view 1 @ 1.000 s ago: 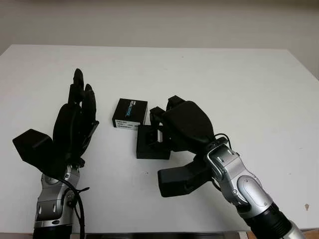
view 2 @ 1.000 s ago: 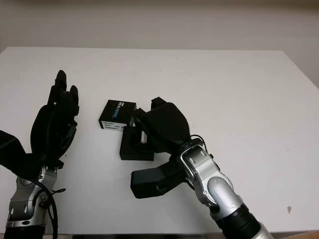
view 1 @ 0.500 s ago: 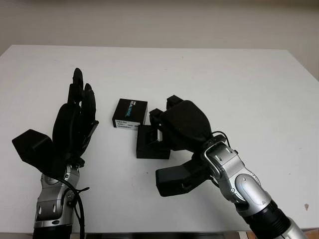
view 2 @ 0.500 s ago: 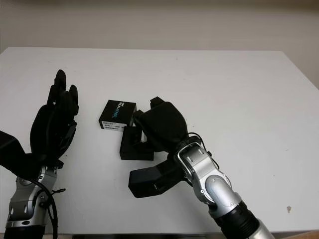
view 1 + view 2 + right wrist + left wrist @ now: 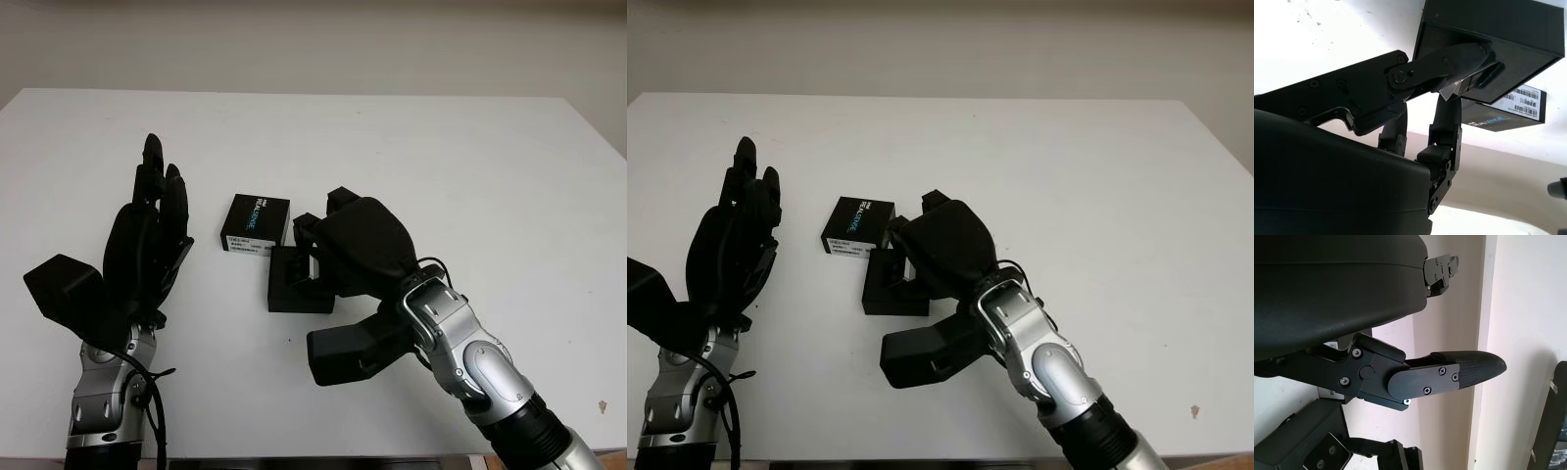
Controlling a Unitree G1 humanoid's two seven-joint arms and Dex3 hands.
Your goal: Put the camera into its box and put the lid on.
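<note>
A black open box (image 5: 290, 285) lies in the middle of the white table (image 5: 470, 157). Its lid (image 5: 257, 223), black with a printed label and a barcode, lies flat just behind it on the left. My right hand (image 5: 315, 247) hangs over the box's right end with its fingers (image 5: 1449, 68) curled down into it. They close around a small silvery camera (image 5: 1469, 83), which is mostly hidden by the hand. My left hand (image 5: 149, 235) is held up open to the left of the lid and holds nothing.
The table's far edge meets a pale wall. Bare white tabletop stretches to the right of and behind the box. The lid (image 5: 1504, 115) lies close against the box (image 5: 1488, 39).
My right hand has shifted very slightly over the box. The left hand, box and lid have stayed put.
</note>
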